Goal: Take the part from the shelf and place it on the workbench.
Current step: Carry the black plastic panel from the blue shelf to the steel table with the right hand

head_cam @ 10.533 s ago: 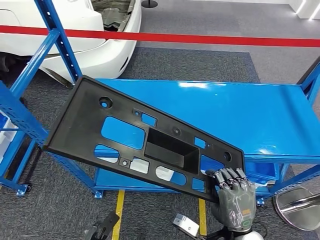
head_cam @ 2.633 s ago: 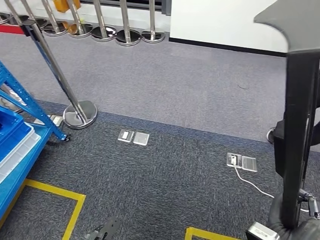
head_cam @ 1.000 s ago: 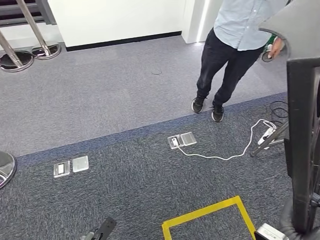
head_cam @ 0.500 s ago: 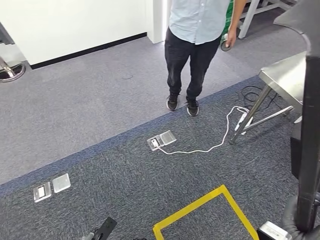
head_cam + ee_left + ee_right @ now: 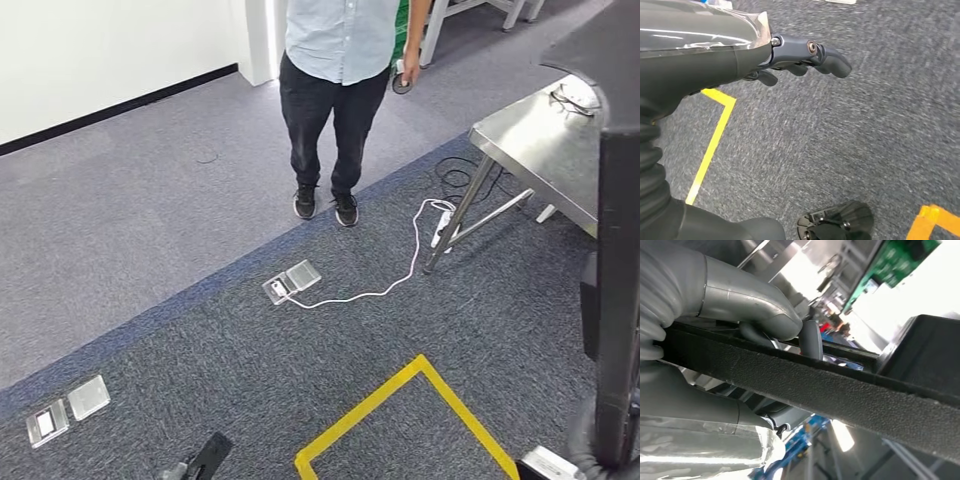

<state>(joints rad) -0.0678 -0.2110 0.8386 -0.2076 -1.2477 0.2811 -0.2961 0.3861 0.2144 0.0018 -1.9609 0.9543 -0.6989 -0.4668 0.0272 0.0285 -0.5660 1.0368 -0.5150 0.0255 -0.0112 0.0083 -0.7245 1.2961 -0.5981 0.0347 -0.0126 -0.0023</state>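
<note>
Right hand [image 5: 715, 340] grasps the black part [image 5: 851, 390] by its edge (held upright at 3 o'clock in the head view), near the steel surface [image 5: 528, 150] at 2 o'clock; left hand [image 5: 806, 52] hangs released above carpet.

Black part [image 5: 617, 250], grey speckled carpet [image 5: 189, 330], yellow floor tape [image 5: 377, 405], pale blue shirt [image 5: 340, 35], white cable [image 5: 377, 290].
</note>
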